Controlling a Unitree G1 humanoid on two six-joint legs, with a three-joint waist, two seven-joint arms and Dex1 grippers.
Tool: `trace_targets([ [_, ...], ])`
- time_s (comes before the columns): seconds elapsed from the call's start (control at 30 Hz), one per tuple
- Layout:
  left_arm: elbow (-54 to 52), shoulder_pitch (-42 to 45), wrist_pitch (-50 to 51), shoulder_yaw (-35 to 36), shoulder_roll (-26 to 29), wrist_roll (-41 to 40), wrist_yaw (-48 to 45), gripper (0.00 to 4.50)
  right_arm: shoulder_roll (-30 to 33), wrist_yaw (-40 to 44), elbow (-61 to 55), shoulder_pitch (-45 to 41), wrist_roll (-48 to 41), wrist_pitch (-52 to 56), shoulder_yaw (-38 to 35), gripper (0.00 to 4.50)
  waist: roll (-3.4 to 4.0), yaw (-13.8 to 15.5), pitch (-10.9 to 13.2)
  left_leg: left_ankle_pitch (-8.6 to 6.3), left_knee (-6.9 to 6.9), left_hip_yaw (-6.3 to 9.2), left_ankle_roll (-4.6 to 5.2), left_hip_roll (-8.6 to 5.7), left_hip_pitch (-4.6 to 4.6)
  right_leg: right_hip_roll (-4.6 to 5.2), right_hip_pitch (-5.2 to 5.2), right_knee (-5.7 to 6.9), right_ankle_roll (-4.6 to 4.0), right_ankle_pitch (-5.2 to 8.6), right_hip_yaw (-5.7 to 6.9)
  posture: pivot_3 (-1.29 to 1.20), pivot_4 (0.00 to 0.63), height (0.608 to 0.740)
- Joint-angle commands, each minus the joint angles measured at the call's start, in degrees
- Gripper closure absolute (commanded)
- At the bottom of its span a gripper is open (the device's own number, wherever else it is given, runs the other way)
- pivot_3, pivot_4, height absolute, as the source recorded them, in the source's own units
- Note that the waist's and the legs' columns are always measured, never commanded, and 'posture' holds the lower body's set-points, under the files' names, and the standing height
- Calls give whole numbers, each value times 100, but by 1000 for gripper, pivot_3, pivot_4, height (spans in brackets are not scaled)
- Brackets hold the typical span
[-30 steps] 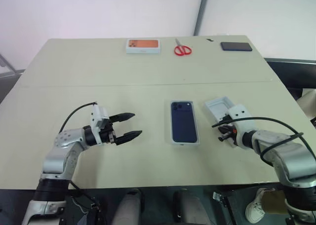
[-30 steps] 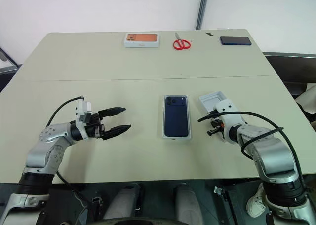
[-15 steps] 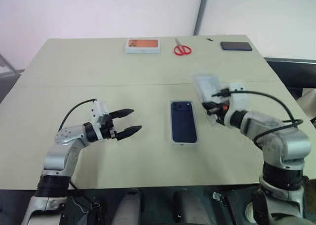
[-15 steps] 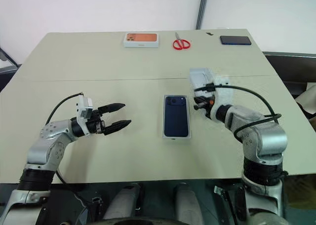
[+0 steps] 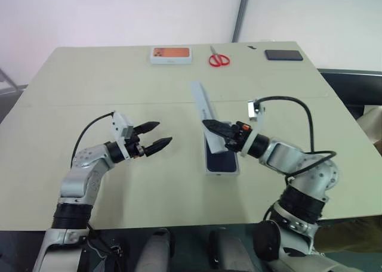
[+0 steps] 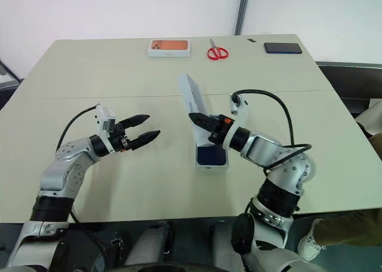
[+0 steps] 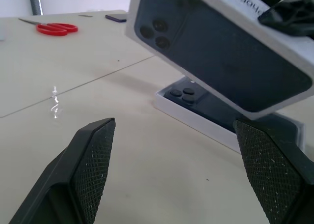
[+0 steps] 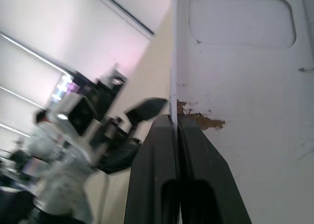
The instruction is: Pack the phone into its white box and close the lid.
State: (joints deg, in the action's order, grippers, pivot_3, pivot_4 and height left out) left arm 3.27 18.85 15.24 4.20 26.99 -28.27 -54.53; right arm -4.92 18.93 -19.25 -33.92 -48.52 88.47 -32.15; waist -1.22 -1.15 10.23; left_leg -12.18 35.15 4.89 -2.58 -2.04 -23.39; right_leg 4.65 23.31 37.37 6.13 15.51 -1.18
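Silver-grey arms (image 5: 80,176), black cables – textured black fingers (image 7: 93,160)

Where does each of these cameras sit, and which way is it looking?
Left and right eye views: on the head, looking down over the table; both arms show, left gripper open, right gripper pinching the lid above the phone in the white box.
Left wrist view: along the left gripper's fingers toward lid and box.
Right wrist view: along the shut fingers clamping the lid's edge; the left gripper shows behind.
Shared: every view shows the lid.
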Motion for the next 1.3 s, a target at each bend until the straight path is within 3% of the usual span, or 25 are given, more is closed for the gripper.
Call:
trace_targets([
  [0.03,-267,35,85,205,10,-169,100,469,-276,-172,-89,-136,-421,73,-63,4474,0,3,0,0,0,0,0,0,0,1,0,0,0,0,0,0,150,740],
  [0.5,-607,-163,37,204,-184,-195,272,469,-925,-1199,160,38,-1141,107,-80,4474,2,-3,1,0,-1,-1,0,0,-1,1,2,0,0,0,-2,0,150,740],
  [0.7,-634,-180,21,157,-261,-157,330,469,-274,-1082,161,358,-1033,-149,597,4474,3,-8,1,0,-2,-3,0,0,-1,-2,2,-1,0,0,-1,0,150,740],
  [0.87,-592,-180,200,176,-222,-245,293,469,-409,-1597,707,-8,-1885,-276,-47,4474,2,-2,1,0,0,-2,0,0,-1,0,-1,-2,0,0,-1,0,150,740],
  [0.93,-577,-166,211,176,-232,-240,292,469,-283,-1575,512,24,-1933,-259,223,4474,5,-4,3,0,-1,-2,0,0,-1,-1,-1,-2,0,0,-1,0,150,740],
  [1.03,-561,-146,195,164,-241,-217,291,469,-452,-1995,554,-75,-2671,-339,289,4474,9,-20,5,0,-3,-2,0,1,-3,-1,4,-3,0,0,-2,0,150,740],
  [1.3,-603,-177,149,84,-346,-167,338,469,-164,-2374,577,612,-2897,-553,1019,4474,11,-6,6,0,-4,-3,1,1,-5,0,2,-6,-1,0,-1,0,150,740],
])
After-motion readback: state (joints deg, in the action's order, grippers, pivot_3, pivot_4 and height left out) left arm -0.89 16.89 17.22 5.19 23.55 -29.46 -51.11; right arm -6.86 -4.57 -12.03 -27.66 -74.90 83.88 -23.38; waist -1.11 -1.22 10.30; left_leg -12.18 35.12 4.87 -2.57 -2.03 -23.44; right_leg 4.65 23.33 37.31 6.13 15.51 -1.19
